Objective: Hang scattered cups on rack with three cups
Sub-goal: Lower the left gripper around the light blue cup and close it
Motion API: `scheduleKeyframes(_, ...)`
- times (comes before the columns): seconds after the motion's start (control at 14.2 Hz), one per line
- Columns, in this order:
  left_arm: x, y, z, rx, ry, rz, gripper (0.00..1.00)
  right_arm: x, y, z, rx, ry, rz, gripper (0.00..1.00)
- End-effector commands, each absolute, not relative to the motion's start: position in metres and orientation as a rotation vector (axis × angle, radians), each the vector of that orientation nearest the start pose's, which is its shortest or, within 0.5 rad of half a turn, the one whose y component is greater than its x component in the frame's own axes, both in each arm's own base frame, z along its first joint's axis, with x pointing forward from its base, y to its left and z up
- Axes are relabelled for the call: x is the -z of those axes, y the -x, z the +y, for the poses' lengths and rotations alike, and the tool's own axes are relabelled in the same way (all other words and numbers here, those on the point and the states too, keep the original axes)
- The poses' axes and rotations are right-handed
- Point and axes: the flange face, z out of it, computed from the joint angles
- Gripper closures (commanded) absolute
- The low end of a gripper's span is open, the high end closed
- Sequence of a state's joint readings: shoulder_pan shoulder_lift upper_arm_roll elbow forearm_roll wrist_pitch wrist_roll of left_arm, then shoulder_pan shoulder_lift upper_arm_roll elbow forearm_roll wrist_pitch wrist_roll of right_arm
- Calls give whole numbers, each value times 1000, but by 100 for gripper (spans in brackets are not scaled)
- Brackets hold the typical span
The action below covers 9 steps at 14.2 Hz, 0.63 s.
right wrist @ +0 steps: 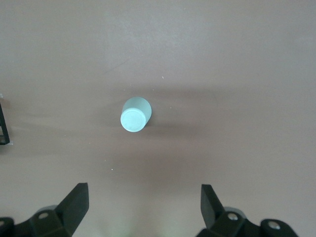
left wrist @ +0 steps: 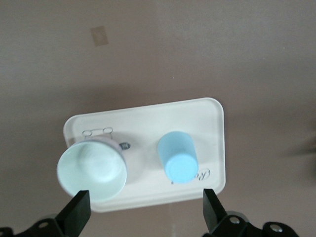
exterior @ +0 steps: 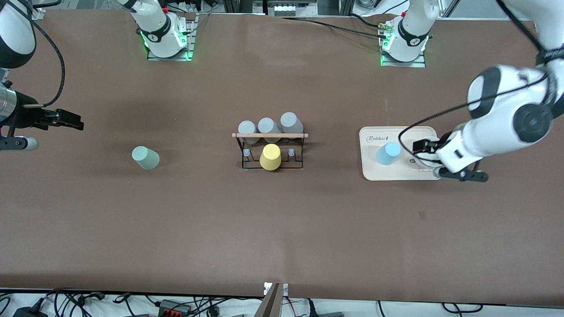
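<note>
Blue cup [exterior: 388, 153] sits upside down on the tray [exterior: 374, 171], at about 3 o'clock from the rack [exterior: 270, 152]; mint cup [exterior: 146, 157] upside down on bare table at 9 o'clock from it. Left gripper [exterior: 434, 159] hovers over the tray, fingers spread, empty. An upright bowl [left wrist: 92, 169] on the tray lies just beside its fingertip [left wrist: 75, 211]: descending here risks clipping the bowl, or catching it in place of the blue cup. Right gripper [exterior: 66, 120] hangs over the table's right-arm end, fingers spread, well apart from the mint cup. Tapered smooth walls may slip from a pinch. Yellow cup [exterior: 270, 157] occupies the middle front peg; a hurried hang could knock it.
</note>
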<state>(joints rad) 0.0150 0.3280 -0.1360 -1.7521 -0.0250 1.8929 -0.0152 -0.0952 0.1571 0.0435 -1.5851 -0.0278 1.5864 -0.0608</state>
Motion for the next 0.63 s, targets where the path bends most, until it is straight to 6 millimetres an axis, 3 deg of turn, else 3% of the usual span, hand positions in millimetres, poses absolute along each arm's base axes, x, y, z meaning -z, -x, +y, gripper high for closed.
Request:
scheduleKeyframes(0.0, -313, -615, -73, -275, 3204, 133, 0, -521, -589, -32, -334, 3133, -54, 0)
scheduleKeyframes(0.14, -283, -606, -80, -252, 3208, 106, 0, -514, -583, -25, -385, 3131, -52, 0)
scheduleKeyframes(0.28, -267, -602, -84, -290, 3203, 25, 0, -510, -578, -23, -400, 3131, -58, 0)
scheduleKeyframes(0.42, -258, -592, -104, -334, 3184, -67, 0, -508, -576, -23, -405, 3130, -58, 0)
scheduleKeyframes(0.56, -261, -578, -121, -356, 3159, -131, 0, -506, -574, -23, -412, 3130, -56, 0)
